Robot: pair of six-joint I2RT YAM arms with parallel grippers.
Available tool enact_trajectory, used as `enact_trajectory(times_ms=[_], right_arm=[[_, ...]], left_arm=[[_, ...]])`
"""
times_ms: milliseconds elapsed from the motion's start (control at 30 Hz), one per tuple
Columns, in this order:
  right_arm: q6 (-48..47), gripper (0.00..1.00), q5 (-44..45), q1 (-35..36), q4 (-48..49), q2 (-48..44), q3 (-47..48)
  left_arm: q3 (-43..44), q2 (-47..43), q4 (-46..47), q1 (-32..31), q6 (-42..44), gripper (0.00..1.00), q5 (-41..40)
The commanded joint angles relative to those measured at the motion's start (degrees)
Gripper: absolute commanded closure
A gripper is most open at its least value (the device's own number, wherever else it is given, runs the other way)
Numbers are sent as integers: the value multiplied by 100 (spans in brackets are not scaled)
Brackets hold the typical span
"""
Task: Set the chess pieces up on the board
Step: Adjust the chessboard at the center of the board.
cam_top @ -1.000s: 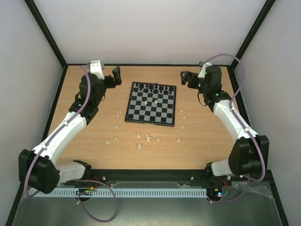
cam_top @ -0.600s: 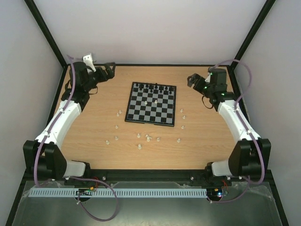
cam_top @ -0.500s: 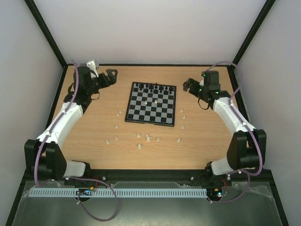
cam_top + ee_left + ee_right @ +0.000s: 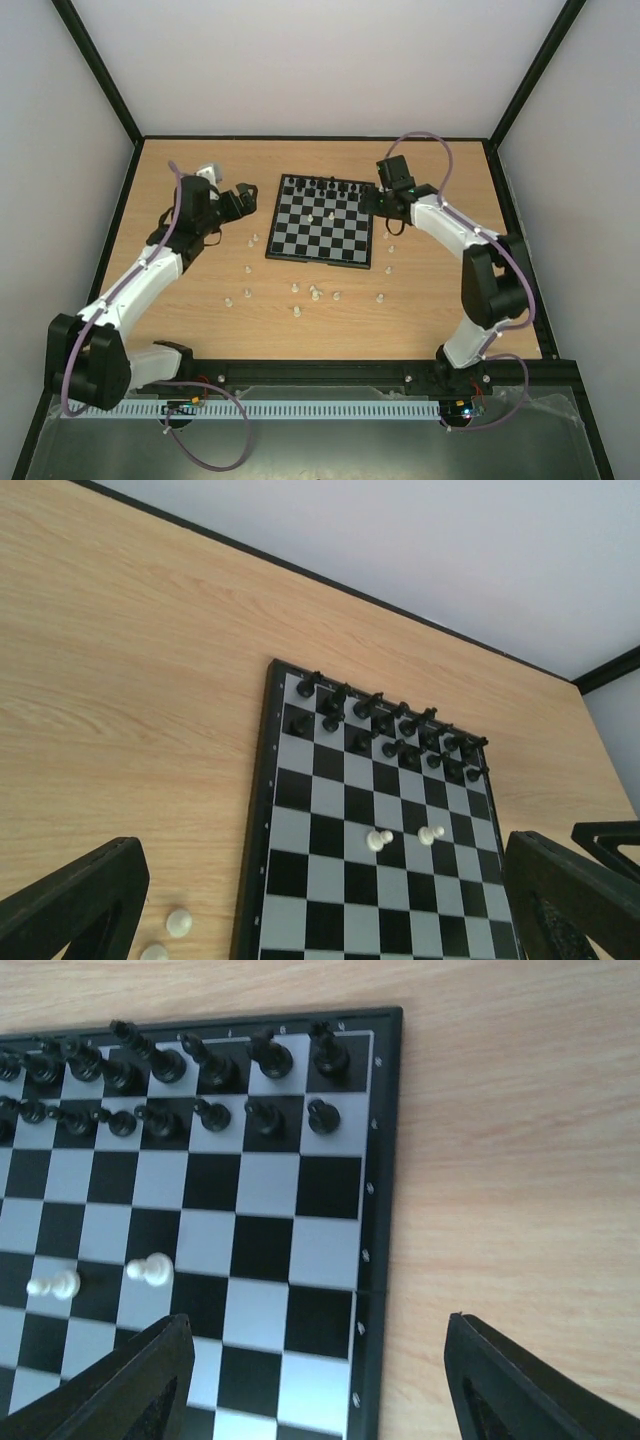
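Most of the white pieces (image 4: 315, 292) lie scattered on the table (image 4: 200, 310), in front of and beside the board (image 4: 318, 259); only two stand mid-board, so white's setup looks barely begun. Left gripper (image 4: 325, 845) and right gripper (image 4: 318, 1320) flank the board, both spread wide and empty. Black figures (image 4: 200, 1060) fill the two far rows.

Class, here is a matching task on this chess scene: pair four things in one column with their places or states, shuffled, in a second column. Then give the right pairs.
Things
1 black pieces
2 two white pieces
3 loose white pieces
4 left gripper

Places or states
A lying on the table, off the board
B jaws open, left of the board
C the board's far two rows
D middle squares of the board

Pairs: 1-C, 2-D, 3-A, 4-B
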Motion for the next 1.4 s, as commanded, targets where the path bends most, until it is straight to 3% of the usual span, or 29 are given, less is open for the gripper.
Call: enact_trajectory(times_ms=[0, 167, 267, 333, 467, 767, 967, 1067, 1367], right_arm=[[-88, 31, 334, 107, -279, 751, 736], [-19, 32, 557, 50, -519, 1461, 1544], [167, 36, 12, -252, -235, 1526, 1405], [300, 39, -398, -479, -35, 1555, 1277], [420, 45, -809, -795, 218, 1669, 1118], [530, 53, -1157, -1017, 418, 2081, 1027], [556, 54, -1181, -1037, 453, 2123, 944], [602, 61, -1214, -1047, 556, 2123, 808], [645, 67, -1277, -1045, 782, 1972, 385]], left_arm=[[652, 671, 30, -20, 54, 0, -708], [1240, 1954, 373, 139, -307, 1, -685], [1741, 2746, 391, 277, -346, 4, -526], [1884, 3087, 560, 467, -468, 14, -223], [1896, 3553, 782, 695, -646, 44, 174], [2370, 4394, 885, 595, -428, 65, 449], [2228, 4493, 893, 393, -409, 69, 508], [1998, 4442, 1001, 238, -407, 69, 430], [1535, 4390, 1315, -55, -440, 71, 508]])
